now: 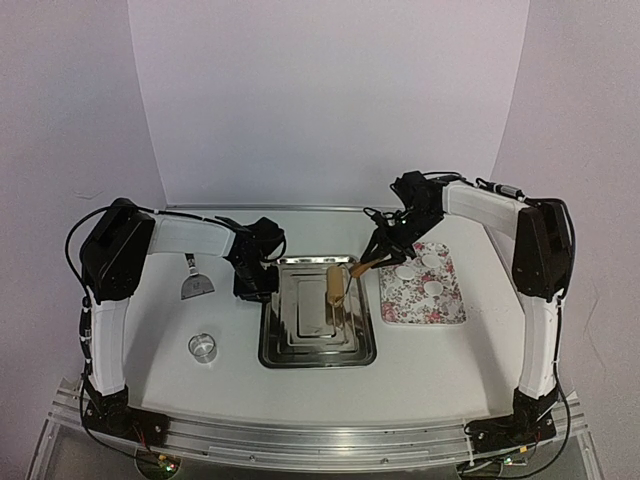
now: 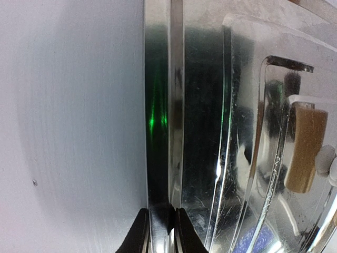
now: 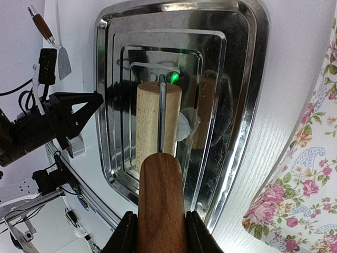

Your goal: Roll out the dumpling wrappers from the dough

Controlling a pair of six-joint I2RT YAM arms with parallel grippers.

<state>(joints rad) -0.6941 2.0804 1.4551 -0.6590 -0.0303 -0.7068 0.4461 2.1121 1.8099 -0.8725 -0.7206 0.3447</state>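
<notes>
Holding the tray down while the roller is sitting on the dough

I am clamping my left claw [image 2: 160, 224] shut on the left rim of the steel tray [image 2: 158, 105], which is lying mid-bench, a little toward the near edge. My right claw [image 3: 160, 229] is gripping the roller [image 3: 158, 121] by its dark handle [image 3: 160, 195], both fingers pressing against the wood with no gap showing.

What matters is lying under that barrel. The dough lump [image 3: 185, 125] is peeking out white on the side of the roller facing the right edge of the bench, touching the barrel. From overhead the barrel's long axis is running roughly from far edge to near edge, so I am judging that any rolling travel needs to go crosswise, toward the right edge and over the dough. My right arm is the nearer one and is already carrying the tool; my left is only anchoring the tray against sliding.

Three dumpling wrappers [image 1: 408, 271] are lying flat on the floral plate [image 1: 455, 312] just beside the tray, toward the right edge. The clear ring [image 1: 203, 347] is standing apart toward the near left corner, and the scraper [image 1: 195, 284] is lying beyond it by the left edge.
</notes>
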